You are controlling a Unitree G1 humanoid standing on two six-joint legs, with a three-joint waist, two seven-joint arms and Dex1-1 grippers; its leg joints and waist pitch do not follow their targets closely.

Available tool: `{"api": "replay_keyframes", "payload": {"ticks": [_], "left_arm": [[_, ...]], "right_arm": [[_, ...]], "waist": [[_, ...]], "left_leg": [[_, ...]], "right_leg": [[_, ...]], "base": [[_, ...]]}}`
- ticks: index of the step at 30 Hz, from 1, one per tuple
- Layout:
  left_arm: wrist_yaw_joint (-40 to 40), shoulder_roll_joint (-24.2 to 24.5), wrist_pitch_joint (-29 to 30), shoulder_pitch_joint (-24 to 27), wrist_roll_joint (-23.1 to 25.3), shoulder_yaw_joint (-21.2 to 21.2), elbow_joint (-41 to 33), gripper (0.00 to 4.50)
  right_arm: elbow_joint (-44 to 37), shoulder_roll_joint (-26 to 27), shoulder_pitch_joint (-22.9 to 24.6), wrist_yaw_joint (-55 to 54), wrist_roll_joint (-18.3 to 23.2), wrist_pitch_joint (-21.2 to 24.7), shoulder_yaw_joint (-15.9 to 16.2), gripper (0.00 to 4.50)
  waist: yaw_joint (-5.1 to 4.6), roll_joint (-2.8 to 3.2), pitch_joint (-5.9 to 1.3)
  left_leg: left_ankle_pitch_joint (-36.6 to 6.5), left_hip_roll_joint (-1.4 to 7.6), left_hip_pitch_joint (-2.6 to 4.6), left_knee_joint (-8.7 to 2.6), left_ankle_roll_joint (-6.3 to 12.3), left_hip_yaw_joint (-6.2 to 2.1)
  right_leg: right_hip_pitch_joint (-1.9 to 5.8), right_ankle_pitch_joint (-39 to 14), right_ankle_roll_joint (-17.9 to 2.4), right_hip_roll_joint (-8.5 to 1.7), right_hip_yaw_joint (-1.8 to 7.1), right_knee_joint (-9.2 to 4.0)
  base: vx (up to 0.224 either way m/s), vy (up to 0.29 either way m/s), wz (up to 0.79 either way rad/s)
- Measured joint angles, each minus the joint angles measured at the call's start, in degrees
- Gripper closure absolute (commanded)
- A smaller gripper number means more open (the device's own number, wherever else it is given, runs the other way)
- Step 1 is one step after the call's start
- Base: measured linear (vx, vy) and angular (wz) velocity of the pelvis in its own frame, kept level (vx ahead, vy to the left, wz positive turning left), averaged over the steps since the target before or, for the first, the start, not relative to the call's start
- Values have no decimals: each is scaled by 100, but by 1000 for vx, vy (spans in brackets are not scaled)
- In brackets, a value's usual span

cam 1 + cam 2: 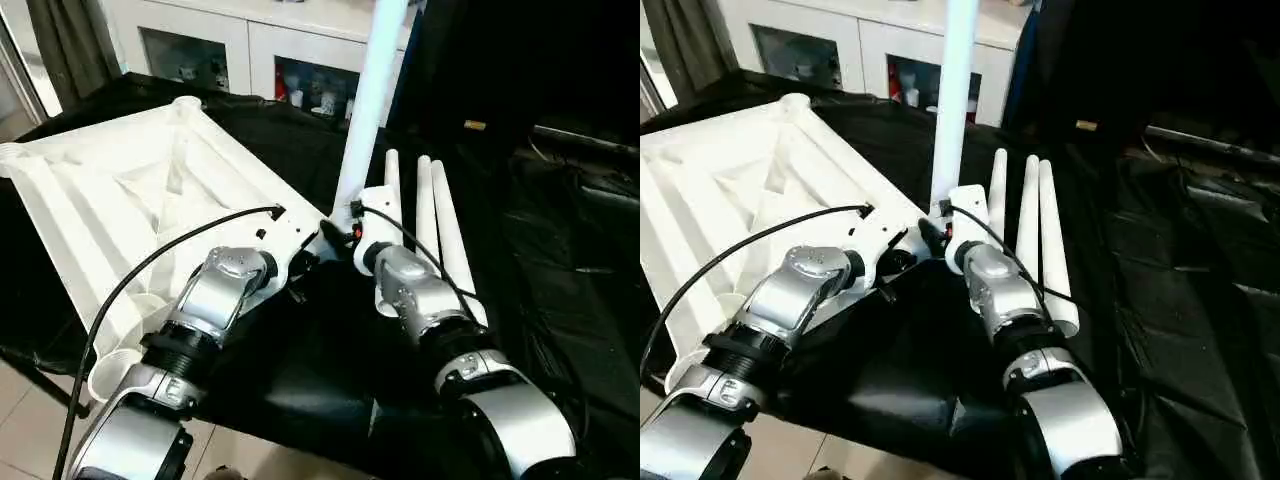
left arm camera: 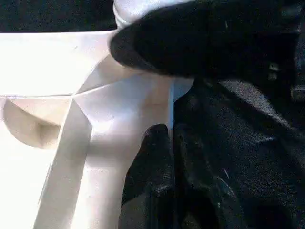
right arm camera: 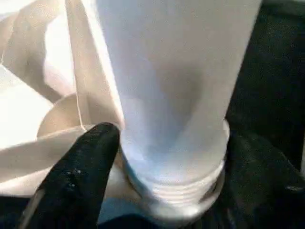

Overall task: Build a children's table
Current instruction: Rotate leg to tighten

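Note:
The white tabletop point(image 1: 120, 190) lies upside down on the black-covered surface, ribs up, with round sockets at its corners. One white leg point(image 1: 370, 100) stands upright at the tabletop's near right corner. Its threaded foot point(image 3: 176, 191) sits at the socket, and my right gripper point(image 1: 345, 228) is shut on its lower end, one black finger point(image 3: 81, 171) against its side. My left gripper point(image 1: 298, 264) is shut on the tabletop's rim point(image 2: 143, 95) just beside that corner, a finger point(image 2: 152, 162) on each face. Three more legs point(image 1: 432, 220) lie side by side right of the upright one.
A white cabinet point(image 1: 230, 40) with glass doors stands behind the work surface. Black cloth point(image 1: 330, 360) covers the surface around the tabletop and runs off to the right. A black cable point(image 1: 130, 290) runs along my left forearm. Tiled floor shows at the lower left.

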Motion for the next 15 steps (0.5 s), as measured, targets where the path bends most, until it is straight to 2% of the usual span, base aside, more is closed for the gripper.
{"api": "replay_keyframes", "payload": {"ticks": [6,10,15], "left_arm": [[-187,181,-86,4,-2,-36,-31,450],[-553,458,-156,118,-46,-109,-288,450],[-1217,865,-541,315,-170,-185,-522,450]], "right_arm": [[125,-50,-14,381,-37,-121,39,62],[-92,-389,85,1083,-158,-102,299,62],[-635,-816,378,2087,-182,-87,570,62]], "waist": [[-28,1,1],[-30,1,2],[13,3,4]], "left_leg": [[0,2,-3,-10,-1,-4],[1,2,-30,-11,0,0],[-1,3,-52,-11,5,4]], "right_leg": [[-19,2,2,4,-2,1],[-40,0,1,9,-4,-4],[-49,-15,-1,10,-9,-16]], "base": [[0,0,0],[0,0,0],[0,0,0]]}}
